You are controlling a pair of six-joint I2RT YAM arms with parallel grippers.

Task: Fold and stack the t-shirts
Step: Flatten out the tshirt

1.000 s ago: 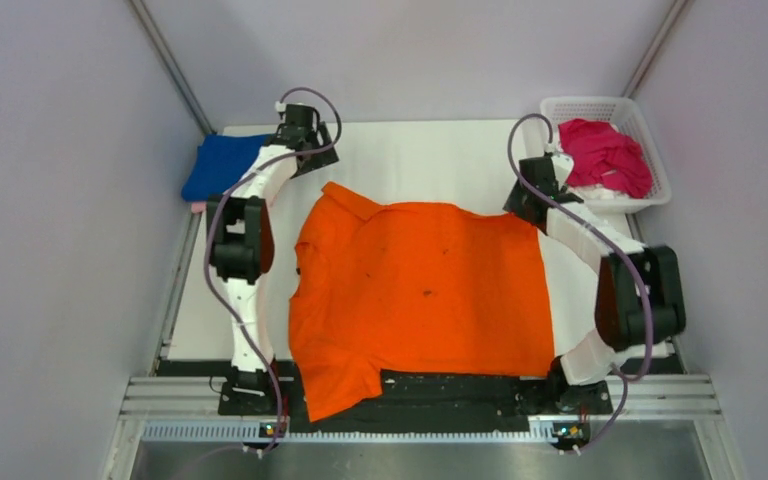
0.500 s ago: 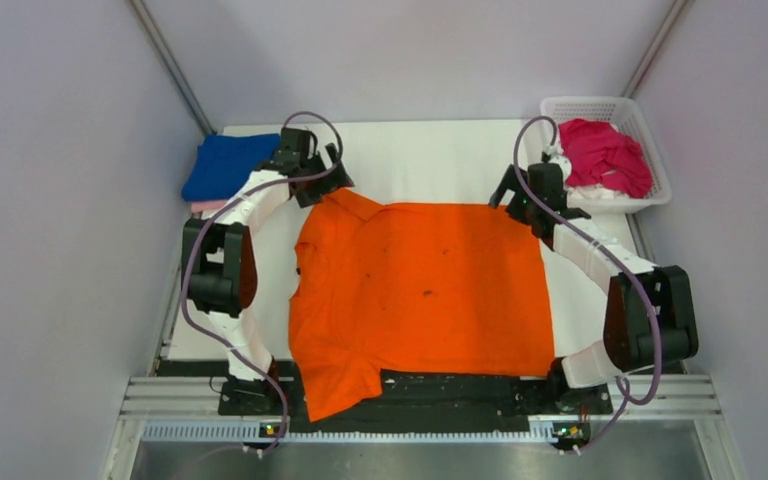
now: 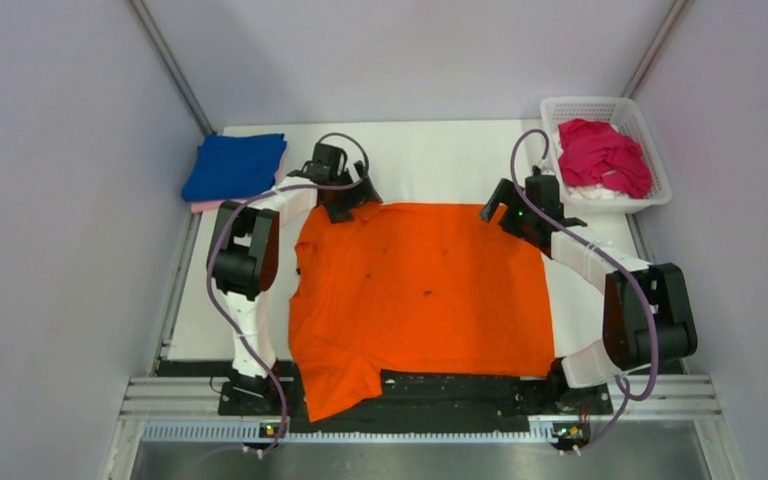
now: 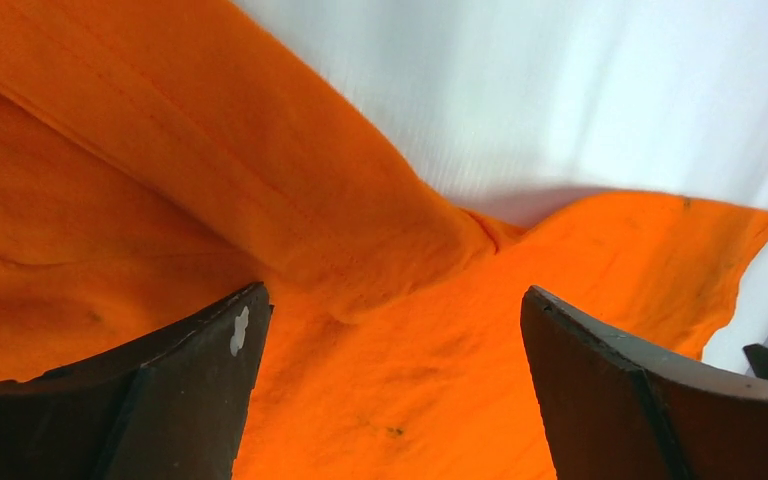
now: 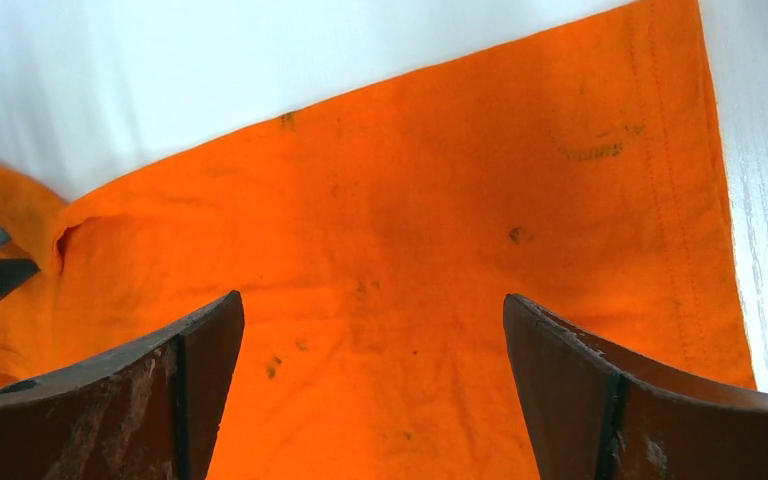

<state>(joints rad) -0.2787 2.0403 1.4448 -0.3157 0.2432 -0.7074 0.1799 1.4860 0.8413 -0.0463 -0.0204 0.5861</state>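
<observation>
Enclosure: pale grey walls on three sides, white table (image 3: 440, 150) between them, arm bases on a dark rail at the near edge.
Orange t-shirt (image 3: 420, 290): spread across the middle of the table, dotted with small dark specks, straight hem towards the right, one sleeve draped over the dark rail at the near left.
Far-left part of the shirt: gathered into a raised ridge of cloth, seen close in the left wrist view.
Left gripper (image 4: 392, 295): low over the far-left corner of the orange t-shirt, jaws spread wide, nothing held; contact with the cloth not clear.
Right gripper (image 5: 372, 300): low over the far-right corner of the same shirt, jaws equally wide apart, nothing held.
Blue t-shirt (image 3: 235, 165): folded, at the far-left corner of the table, well apart from the orange one.
Pale pink t-shirt (image 3: 200, 207): under the blue one, only a thin edge showing.
Magenta t-shirt (image 3: 605, 155): crumpled inside the white lattice basket (image 3: 650, 125) at the far right.
</observation>
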